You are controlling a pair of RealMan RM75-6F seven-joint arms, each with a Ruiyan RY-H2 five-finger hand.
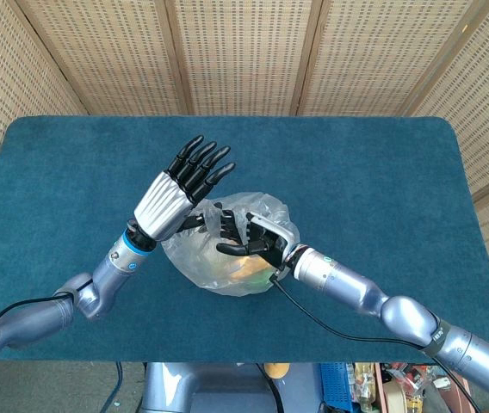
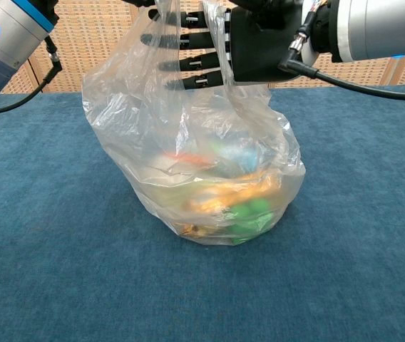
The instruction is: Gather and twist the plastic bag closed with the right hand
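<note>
Now my right hand [image 1: 249, 240], fingers spread, reaches into the plastic bag [image 2: 202, 171] neck, gathering. Left hand [image 1: 176, 191] is open beside the rim. Next: close and twist.

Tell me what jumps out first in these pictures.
A clear plastic bag with orange and green items inside sits mid-table on the blue cloth. The right hand reaches into its gathered top with fingers straight, and the left hand is raised beside it, fingers straight.
</note>
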